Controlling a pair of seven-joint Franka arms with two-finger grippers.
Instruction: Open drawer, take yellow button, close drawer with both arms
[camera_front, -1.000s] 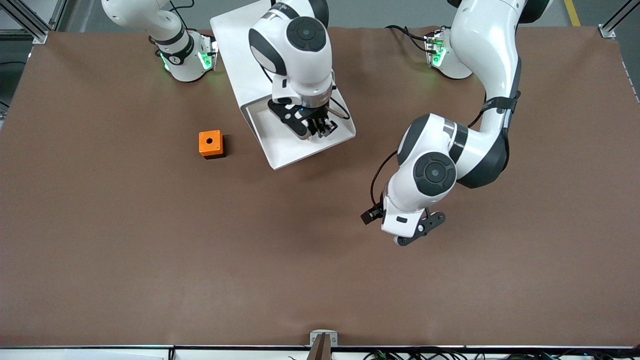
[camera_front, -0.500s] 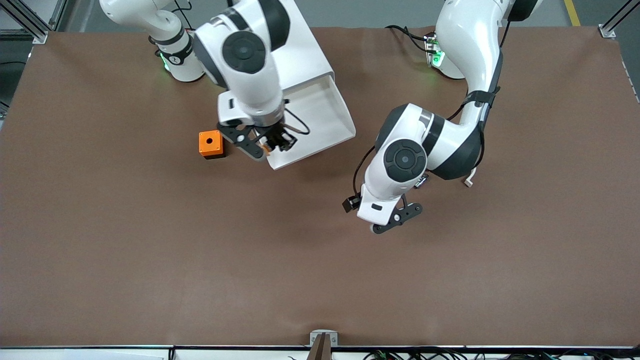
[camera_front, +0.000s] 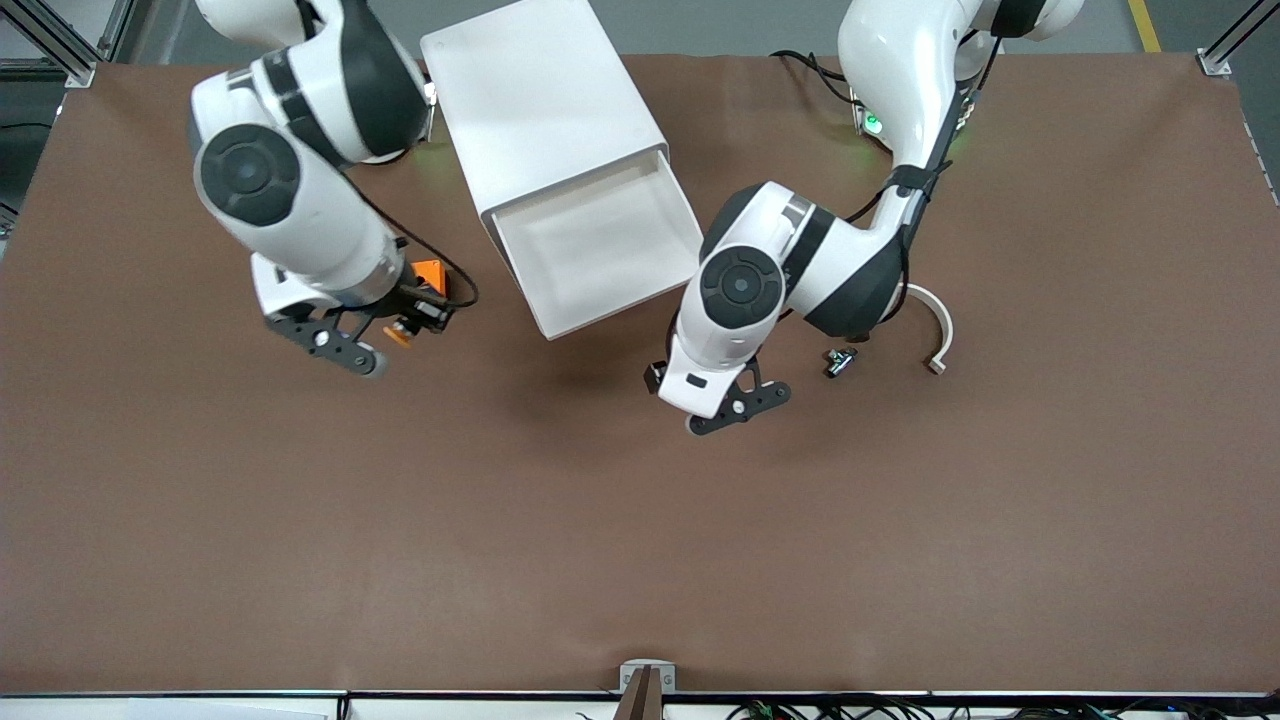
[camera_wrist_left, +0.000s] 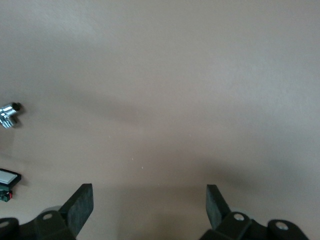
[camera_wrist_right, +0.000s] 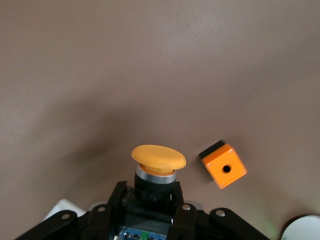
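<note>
Right gripper (camera_wrist_right: 152, 202) first: it's clamped tight on the button (camera_wrist_right: 158, 157). The right wrist view shows the jaws pinching the black body, with the orange cap sticking out in front. A second ago this gripper was already up above the open drawer (camera_front: 590, 250). Half a second ago it was crossing the drawer's edge. Now in the front view the right gripper (camera_front: 405, 325) hangs over bare table (camera_front: 640, 550) in the upper part of the frame, toward the right arm's end. It's just beside the orange cube (camera_front: 430, 272), which half hides under my wrist. So the button (camera_front: 400, 335) is out, and I'd call the "take" part done.

The drawer is pulled out of the white cabinet (camera_front: 545, 100) at top centre of the frame, and I see nothing left in it.

Meanwhile the left arm has been swinging in from its end of the table. The left gripper (camera_front: 735, 405) now sits mid-frame over the table, a bit lower in the view than the drawer's front corner. Its jaws are spread wide with nothing between them, which is plain in the left wrist view (camera_wrist_left: 150, 200). A small black-and-white part (camera_front: 840, 358) lies on the table next to that arm.

My guess is that the left arm is lining up to push the drawer shut, and that's all that's left.
</note>
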